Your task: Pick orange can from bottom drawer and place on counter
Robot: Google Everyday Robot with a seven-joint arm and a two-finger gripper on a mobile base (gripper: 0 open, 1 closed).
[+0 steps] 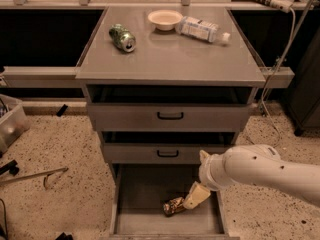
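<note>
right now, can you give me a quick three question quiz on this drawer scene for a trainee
1. Fill in: on the counter lie a green can, a plastic bottle and a pale ____.
2. True or false: the orange can lies on the floor of the open bottom drawer.
3. Where is the hand?
A. above the counter
B. down in the bottom drawer, right beside the orange can
C. at the green can

Key: 1 bowl; 2 true; 3 B
</note>
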